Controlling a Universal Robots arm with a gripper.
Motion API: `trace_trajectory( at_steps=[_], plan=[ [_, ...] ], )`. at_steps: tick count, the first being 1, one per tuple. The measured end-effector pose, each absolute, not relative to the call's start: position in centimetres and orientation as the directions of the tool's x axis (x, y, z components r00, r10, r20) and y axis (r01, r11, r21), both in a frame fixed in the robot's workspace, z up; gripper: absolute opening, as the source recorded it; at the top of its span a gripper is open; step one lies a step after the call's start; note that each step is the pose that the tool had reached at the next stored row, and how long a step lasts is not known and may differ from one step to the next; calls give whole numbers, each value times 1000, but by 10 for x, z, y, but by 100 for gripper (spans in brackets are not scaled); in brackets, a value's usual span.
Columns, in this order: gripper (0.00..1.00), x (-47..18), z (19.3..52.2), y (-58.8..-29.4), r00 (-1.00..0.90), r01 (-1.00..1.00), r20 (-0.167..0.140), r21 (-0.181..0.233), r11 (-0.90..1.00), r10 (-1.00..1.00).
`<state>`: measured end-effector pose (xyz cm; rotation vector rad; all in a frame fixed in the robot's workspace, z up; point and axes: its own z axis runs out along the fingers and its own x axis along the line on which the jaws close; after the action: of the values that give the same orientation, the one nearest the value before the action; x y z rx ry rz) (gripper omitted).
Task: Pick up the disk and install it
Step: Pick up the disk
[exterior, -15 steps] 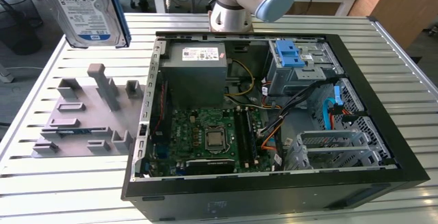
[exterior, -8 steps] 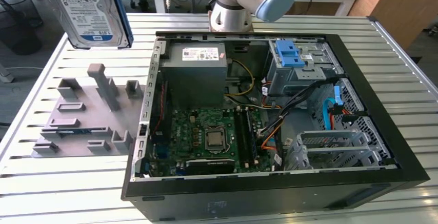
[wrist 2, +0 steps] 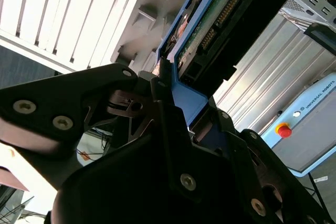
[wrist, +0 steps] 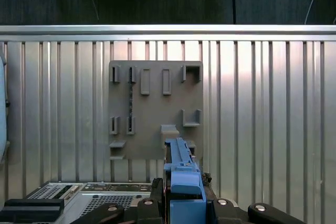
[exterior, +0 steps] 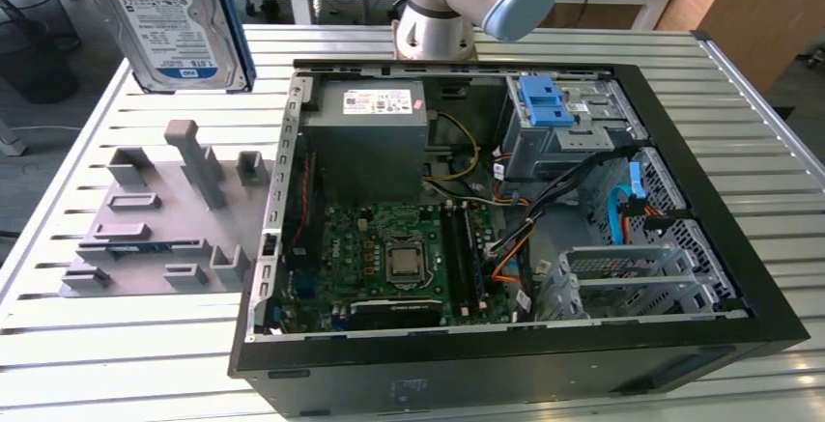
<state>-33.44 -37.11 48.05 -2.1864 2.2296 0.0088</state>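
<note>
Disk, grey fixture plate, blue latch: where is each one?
disk [exterior: 174, 16], exterior view, on its white-and-blue label.
grey fixture plate [wrist: 156, 109], first wrist view, on its flat middle.
blue latch [exterior: 544, 103], exterior view, on its top face.

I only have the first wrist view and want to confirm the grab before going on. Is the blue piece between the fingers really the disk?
Observer: Yes. In the exterior view the disk hangs in the air at that view's upper left, with its white-and-blue label facing the camera.
Operator: Is it clear of the grey holder?
Observer: Yes. The grey holder lies on the table below the disk, with open space between the two.
Operator: How is it gripped?
Observer: In the second wrist view the gripper is shut on the disk's blue frame, one finger pressed along each side.
</note>
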Motion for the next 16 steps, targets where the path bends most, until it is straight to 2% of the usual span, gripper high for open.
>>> trace_trajectory(
  at_steps=[16],
  plan=[
    [36,-323,481,-377,-19,-1000,-17,-9,20,-1000]
  ],
)
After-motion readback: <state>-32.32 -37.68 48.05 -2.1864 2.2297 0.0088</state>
